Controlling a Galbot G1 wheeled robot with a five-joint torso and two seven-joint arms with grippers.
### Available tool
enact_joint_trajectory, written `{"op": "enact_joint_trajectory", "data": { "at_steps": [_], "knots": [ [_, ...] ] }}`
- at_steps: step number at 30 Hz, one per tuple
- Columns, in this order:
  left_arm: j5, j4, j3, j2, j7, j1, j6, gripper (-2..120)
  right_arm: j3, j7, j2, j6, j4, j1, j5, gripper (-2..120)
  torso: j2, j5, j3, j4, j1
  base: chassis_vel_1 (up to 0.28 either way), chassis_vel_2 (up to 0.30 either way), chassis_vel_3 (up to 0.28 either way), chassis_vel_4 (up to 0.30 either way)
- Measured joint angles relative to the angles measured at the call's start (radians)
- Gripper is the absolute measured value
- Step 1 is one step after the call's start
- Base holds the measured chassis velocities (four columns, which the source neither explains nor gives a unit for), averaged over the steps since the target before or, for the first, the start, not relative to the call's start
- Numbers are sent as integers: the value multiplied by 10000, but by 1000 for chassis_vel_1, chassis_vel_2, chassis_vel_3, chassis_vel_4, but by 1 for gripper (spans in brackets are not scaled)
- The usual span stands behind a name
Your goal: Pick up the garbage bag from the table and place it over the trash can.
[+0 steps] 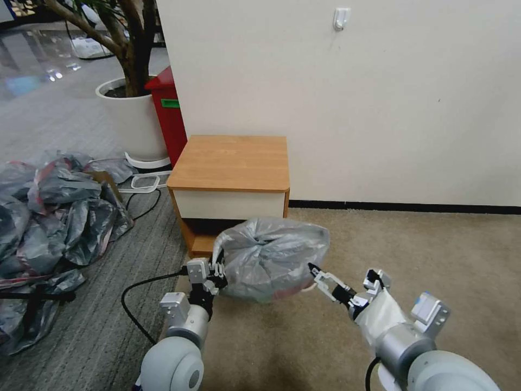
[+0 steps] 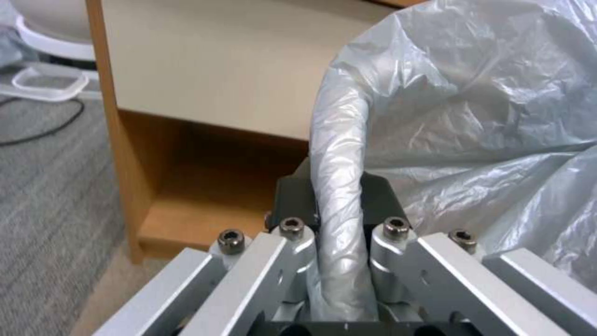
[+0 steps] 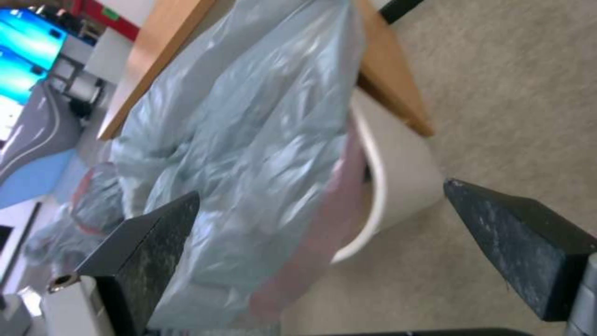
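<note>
The grey translucent garbage bag point(image 1: 271, 255) puffs up in front of the table point(image 1: 230, 163), low over the floor, and drapes the cream trash can point(image 3: 398, 177); its pink-red rim shows near the bin's rolled edge. My left gripper point(image 1: 220, 271) is shut on a twisted strip of the garbage bag point(image 2: 339, 177), at its left side. My right gripper point(image 1: 342, 272) is open at the bag's right side, its dark fingers point(image 3: 149, 242) spread wide on either side of the garbage bag point(image 3: 249, 140) and the bin's corner. The tabletop is bare.
A large heap of grey bags point(image 1: 49, 217) lies on the floor at the left. Behind it stand a white planter point(image 1: 135, 119) and a red box point(image 1: 168, 114). A black cable point(image 1: 135, 293) loops near my left arm. Beige carpet point(image 1: 434, 250) stretches right.
</note>
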Motion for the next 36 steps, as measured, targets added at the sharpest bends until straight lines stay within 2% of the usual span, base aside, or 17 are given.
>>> {"op": "enact_joint_trajectory", "data": {
  "at_steps": [6,18,22,23,26,29,30,33,34,36],
  "knots": [
    [210,-36,67,20,8,-20,-131,7,-520,-3,105,-30,-9,299,-55,100,0,1,0,1,0,0,0,0,0],
    [254,-304,122,67,79,-8,-137,7,-805,-10,274,4,-19,462,-267,97,0,1,0,0,0,0,0,0,0],
    [259,-372,131,70,91,33,-137,7,-941,-13,330,40,-22,502,-401,92,0,1,0,1,0,0,0,0,0],
    [264,-390,133,70,95,50,-137,7,-997,-13,348,46,-23,522,-424,88,0,1,0,0,0,0,0,0,0],
    [274,-419,135,69,107,65,-137,7,-1094,-13,379,68,-45,562,-491,84,0,1,0,1,0,0,0,0,0],
    [275,-443,139,80,126,64,-137,7,-1189,-13,407,166,-78,597,-587,72,0,1,0,0,0,0,0,0,0],
    [275,-443,139,80,126,64,-137,7,-1189,-13,407,166,-78,597,-587,72,0,1,0,0,0,0,0,0,0],
    [276,-464,142,84,133,58,-137,7,-1212,-12,414,199,-109,599,-611,57,0,1,0,1,0,0,0,0,0],
    [276,-464,142,84,133,58,-137,7,-1212,-12,414,199,-109,599,-611,57,0,1,0,1,0,0,0,0,0],
    [271,-464,148,72,139,46,-134,7,-1227,-12,425,223,-146,593,-669,45,0,1,0,1,0,0,0,0,0]
  ]
}}
